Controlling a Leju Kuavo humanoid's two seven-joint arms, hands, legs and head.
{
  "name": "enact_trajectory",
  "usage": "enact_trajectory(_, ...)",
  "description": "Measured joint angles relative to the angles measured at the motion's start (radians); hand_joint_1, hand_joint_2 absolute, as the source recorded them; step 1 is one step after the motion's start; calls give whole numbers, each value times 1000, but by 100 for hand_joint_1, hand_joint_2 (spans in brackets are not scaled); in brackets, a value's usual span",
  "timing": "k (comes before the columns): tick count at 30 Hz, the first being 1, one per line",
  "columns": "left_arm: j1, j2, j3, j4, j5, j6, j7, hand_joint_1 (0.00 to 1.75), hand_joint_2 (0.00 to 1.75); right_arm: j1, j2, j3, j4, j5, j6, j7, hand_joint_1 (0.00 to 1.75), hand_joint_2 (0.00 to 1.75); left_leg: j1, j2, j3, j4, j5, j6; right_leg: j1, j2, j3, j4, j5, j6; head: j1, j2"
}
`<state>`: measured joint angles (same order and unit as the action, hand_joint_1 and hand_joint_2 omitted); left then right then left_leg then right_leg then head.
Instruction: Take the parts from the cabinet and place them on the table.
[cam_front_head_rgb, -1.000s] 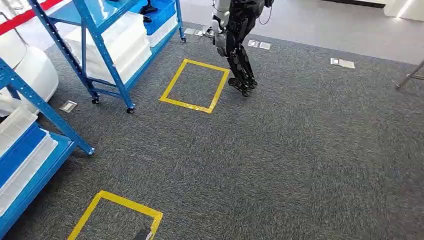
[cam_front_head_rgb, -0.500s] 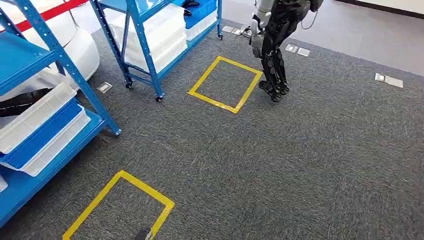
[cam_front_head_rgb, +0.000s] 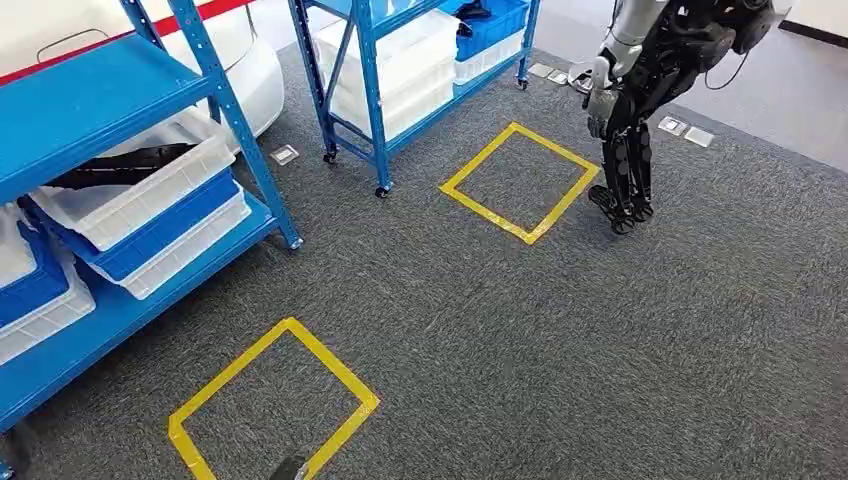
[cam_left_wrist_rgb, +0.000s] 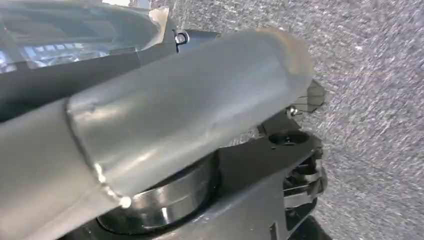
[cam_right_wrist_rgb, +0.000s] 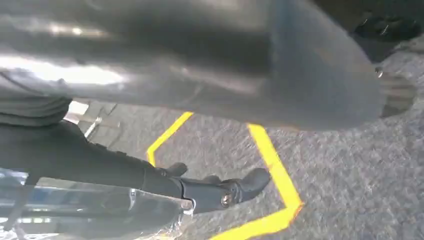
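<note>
Two racks: near rack (cam_front_head_rgb: 100, 90) at left, far rack (cam_front_head_rgb: 372, 100) beyond it, both blue, on castors, loaded with white and blue bins.
Part: long, dark, lying in a white bin (cam_front_head_rgb: 150, 190) on the near rack's bottom shelf (cam_front_head_rgb: 120, 165); untouched, well apart from both hands.
Done: nothing placed as yet, by the look of it; at most an approach to the near rack.
Left: reach into the bin, lift the part, carry it to the table, set it down; likely the same again for other parts.
Left hand (cam_left_wrist_rgb: 175, 115): grey cover close to the lens, hanging over carpet; cannot tell how far open the fingers are or whether anything is held.
Right hand (cam_right_wrist_rgb: 200, 65): blurred grey bulk above yellow tape; finger state likewise impossible to tell.
Floor: grey carpet (cam_front_head_rgb: 600, 350), flat; near tape square (cam_front_head_rgb: 330, 358) close in front, far tape square (cam_front_head_rgb: 480, 209) by the far rack; small metal floor plates (cam_front_head_rgb: 285, 154).
Room: another humanoid robot (cam_front_head_rgb: 630, 130) standing far right beside the far square; white rounded body with red stripe (cam_front_head_rgb: 255, 70) behind the racks.
</note>
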<state>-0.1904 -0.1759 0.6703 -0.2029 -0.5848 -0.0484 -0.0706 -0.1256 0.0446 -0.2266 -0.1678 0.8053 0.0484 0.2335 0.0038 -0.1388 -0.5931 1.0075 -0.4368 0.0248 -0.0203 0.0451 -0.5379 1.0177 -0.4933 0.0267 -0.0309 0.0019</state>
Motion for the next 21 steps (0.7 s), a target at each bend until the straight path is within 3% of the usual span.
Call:
enact_trajectory(1, 1, 3, 0, 0, 0, 0, 0, 0, 0, -1, 0, 0, 0, 0, 0, 0, 0, 0, 1, -12, -3, 2, 1, -4, -8, -13, -1, -4, 4, -7, 1, 0)
enact_trajectory(2, 2, 4, 0, 0, 0, 0, 0, 0, 0, -2, 1, -1, 0, 1, 0, 0, 0, 0, 1, 14, -6, 13, -8, -6, -9, -24, 0, -5, 6, -11, 0, 0)
enact_trajectory(3, 0, 3, 0, 0, 0, 0, 0, 0, 0, -1, 0, -1, 0, 2, 0, -1, 0, 0, -3, 77, -24, 53, -39, -12, -8, -35, 1, -6, 5, -21, -13, 0)
enact_trajectory(4, -2, 3, 0, 0, 0, 0, 0, 0, 0, 1, 0, -1, 0, 1, 0, 0, 0, 0, -1, 107, -57, 121, -78, -16, -4, -48, 0, -6, 3, -26, -20, 0)
enact_trajectory(5, -3, 3, 0, 0, 0, 0, 0, 0, 0, 4, 1, -1, 0, 1, 0, 0, 0, 0, 0, 125, -103, 213, -122, -20, 0, -65, 0, -5, 2, -28, -18, 0)
enact_trajectory(6, -3, 3, 0, 0, 0, 0, 0, 0, 0, 6, 1, -1, 0, 2, 0, 0, 0, 0, 1, 131, -139, 284, -148, -22, 2, -79, -1, -5, 1, -30, -19, 0)
enact_trajectory(7, -1, 3, 0, 0, 0, 0, 0, 0, 0, 6, 0, -1, 0, 2, 0, 0, 0, 0, 1, 135, -160, 322, -153, -23, 3, -93, -1, -5, 0, -31, -19, 0)
enact_trajectory(8, 0, 3, 0, 0, 0, 0, 0, 0, 0, 5, 0, -1, 0, 2, 0, 0, 0, 0, 1, 137, -156, 313, -137, -21, 5, -105, 0, -5, -1, -32, -19, 0)
enact_trajectory(9, 1, 3, 0, 0, 0, 0, 0, 0, 0, 3, 0, -1, 0, 2, 0, 0, 0, 0, 0, 138, -127, 255, -99, -17, 6, -118, 1, -5, -3, -33, -19, 0)
enact_trajectory(10, 0, 3, 0, 0, 0, 0, 0, 0, 0, 1, 0, -1, 0, 2, 0, 0, 0, 0, -1, 150, -78, 167, -55, -11, 8, -130, 5, -5, -4, -35, -19, 0)
enact_trajectory(11, -2, 3, 0, 0, 0, 0, 0, 0, 0, -1, 2, -1, 0, 2, 0, 0, 0, 0, -6, 185, -25, 73, -18, 1, 10, -140, 9, -5, -7, -33, -20, 0)
enact_trajectory(12, -6, 5, 0, 0, 0, 0, 0, 0, 0, -1, 3, -1, 0, 2, 0, 0, 0, 0, -17, 244, 4, 16, -21, 11, 14, -149, 12, -5, -10, -31, -19, 0)
enact_trajectory(13, -11, 5, -1, 0, 0, 0, 0, 0, 0, -1, 3, -1, 0, 2, 0, -1, 0, 0, -21, 231, 5, 14, -21, 11, 21, -156, 11, -6, -15, -24, -18, 0)
enact_trajectory(16, -9, 6, -1, 0, 0, 0, 0, 0, 0, -5, 5, -1, 0, 2, 0, -1, 0, 0, -25, 188, -1, 8, -18, 19, 21, -196, 24, -12, -18, -16, -18, 0)
enact_trajectory(17, -8, 6, -1, 0, 0, 0, 0, 0, 0, -7, 5, -1, 0, 2, 0, 0, 0, 0, -7, 175, 12, -8, -5, 27, 21, -177, 20, -5, -25, -8, -17, 0)
enact_trajectory(18, -9, 5, -1, 0, 0, 1, 0, 0, 0, -7, 3, -1, 0, 2, 0, -1, 0, 0, -8, 164, 14, -13, -2, 30, 16, -115, 10, 24, -41, -8, -13, 0)
enact_trajectory(19, -14, 5, -1, 0, 0, 0, 0, 0, 0, -5, 4, -1, 0, 2, 0, -1, 0, 0, -6, 151, 12, -13, 2, 35, 13, -76, -18, 88, -74, -14, -12, 0)
enact_trajectory(21, -16, 0, -1, 0, 0, 0, 0, 0, 0, 0, 2, -1, 0, 2, 0, -1, 0, 0, -6, 116, 10, -12, 2, 35, 10, -53, -101, 256, -137, -17, -6, 0)
